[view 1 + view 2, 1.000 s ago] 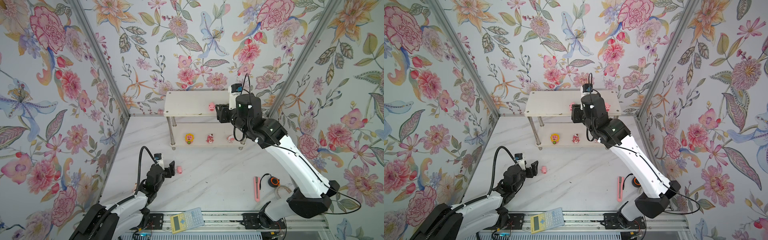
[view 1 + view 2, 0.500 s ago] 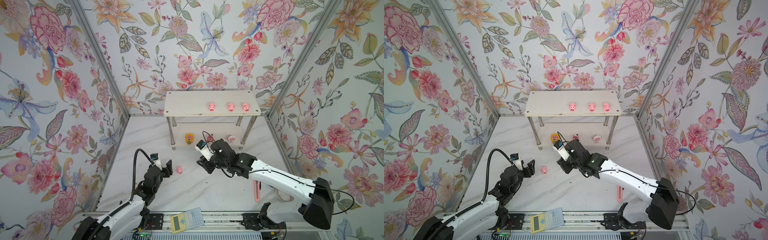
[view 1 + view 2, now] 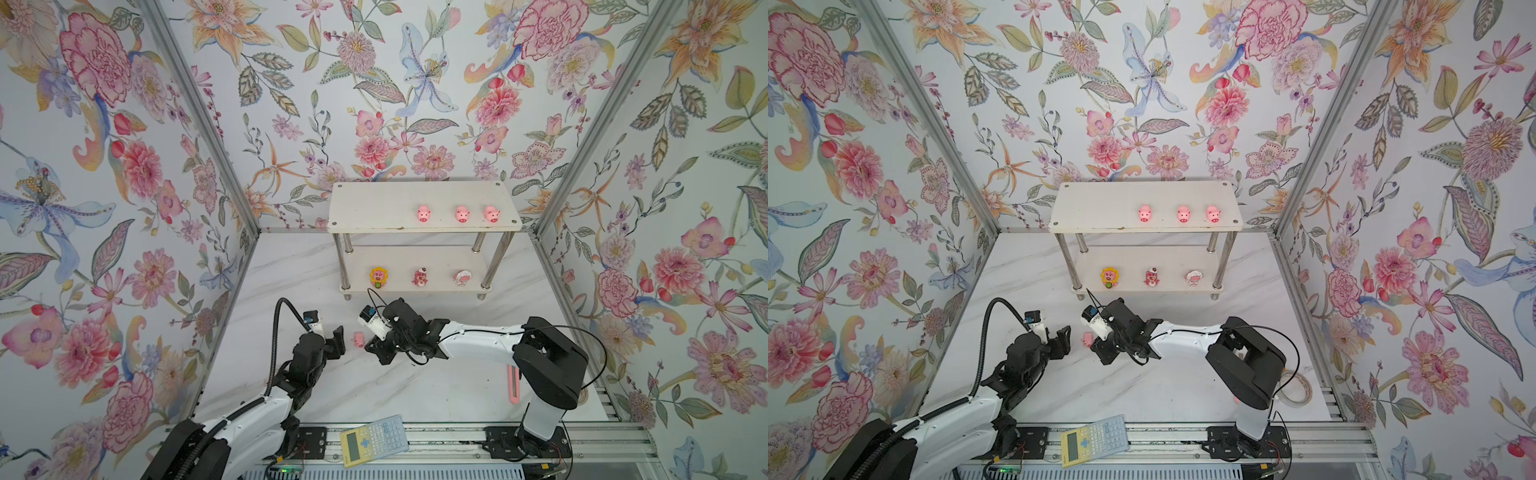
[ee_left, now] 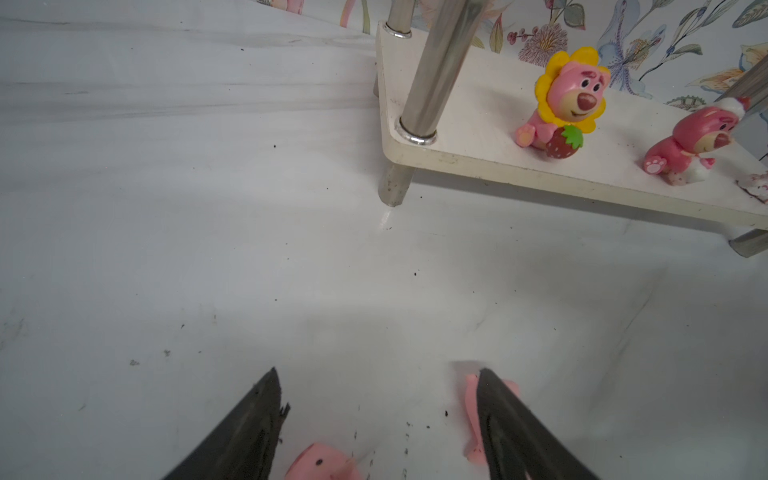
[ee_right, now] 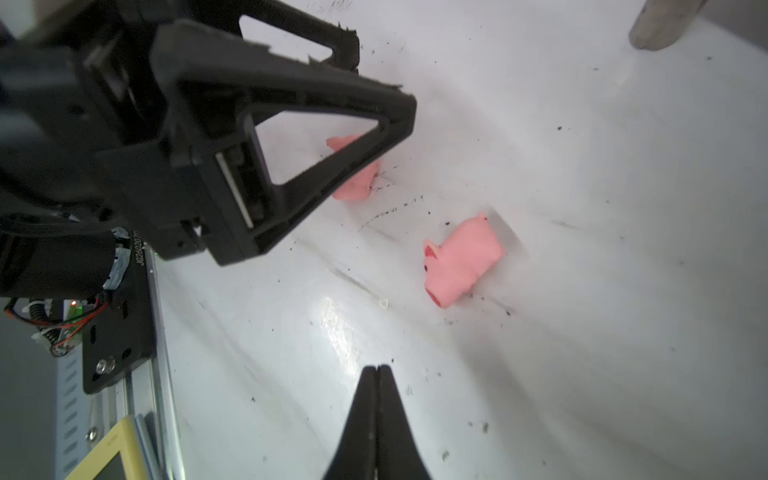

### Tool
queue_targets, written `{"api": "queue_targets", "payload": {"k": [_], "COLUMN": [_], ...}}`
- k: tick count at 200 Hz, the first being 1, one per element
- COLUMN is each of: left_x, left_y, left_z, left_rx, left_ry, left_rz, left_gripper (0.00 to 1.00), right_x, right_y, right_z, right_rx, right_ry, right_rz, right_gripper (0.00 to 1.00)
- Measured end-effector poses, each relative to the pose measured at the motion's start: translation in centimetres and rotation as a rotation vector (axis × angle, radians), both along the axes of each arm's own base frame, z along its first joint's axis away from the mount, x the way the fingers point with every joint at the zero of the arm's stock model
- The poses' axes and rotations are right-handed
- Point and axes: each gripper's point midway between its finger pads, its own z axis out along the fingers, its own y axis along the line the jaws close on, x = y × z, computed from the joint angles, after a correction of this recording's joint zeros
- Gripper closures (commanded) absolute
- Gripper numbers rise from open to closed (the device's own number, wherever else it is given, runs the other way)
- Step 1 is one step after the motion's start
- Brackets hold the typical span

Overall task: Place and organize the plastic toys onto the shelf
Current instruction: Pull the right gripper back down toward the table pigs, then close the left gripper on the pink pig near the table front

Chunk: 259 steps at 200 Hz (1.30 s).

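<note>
Our left hand (image 4: 376, 374) stands open, a fallen pig (image 4: 322, 463) between its fingers (image 4: 257, 415); our right hand (image 5: 377, 370), pinched shut and empty, hovers near a second pig (image 5: 461, 259) on the tabletop (image 5: 582, 332). Pickup step, we judge (six toys already line the shelf (image 3: 374, 203)): next close, lift, carry up.

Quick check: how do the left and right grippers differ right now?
The left gripper is open, a pig lying between its fingers; the right gripper is shut and empty. The left gripper straddles its pig; the right gripper faces a second pig lying ahead, untouched. Both sit low over the table.
</note>
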Motion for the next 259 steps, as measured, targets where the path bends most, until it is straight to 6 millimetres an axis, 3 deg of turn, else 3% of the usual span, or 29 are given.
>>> {"api": "queue_targets", "payload": {"k": [48,123,182,225,259], "left_x": [0.2,0.4,0.3,-0.2,-1.1], "left_y": [-0.7,-1.8,-2.7,-3.9,-5.5], "left_z": [0.2,0.0,-0.2,-0.1,-0.3], "left_rx": [-0.021,-0.048,-0.069,-0.124,-0.121], "left_ry": [-0.012,-0.009,0.015,0.03,0.043], "left_rz": [-0.026,-0.076,-0.115,-0.159,-0.212], "left_gripper": [0.24,0.16,0.09,0.08,0.08], "right_x": [2.3,5.2,5.0,3.7,2.9], "right_y": [2.0,1.4,-2.6,-4.6,-6.9], "right_z": [-0.8,-2.8,-5.5,-5.5,-4.3], "right_rx": [0.034,0.075,0.042,0.04,0.049], "right_ry": [0.01,0.066,0.111,0.114,0.094], "right_rz": [-0.045,-0.154,-0.23,-0.246,-0.27], "right_gripper": [1.0,1.0,1.0,1.0,1.0]}}
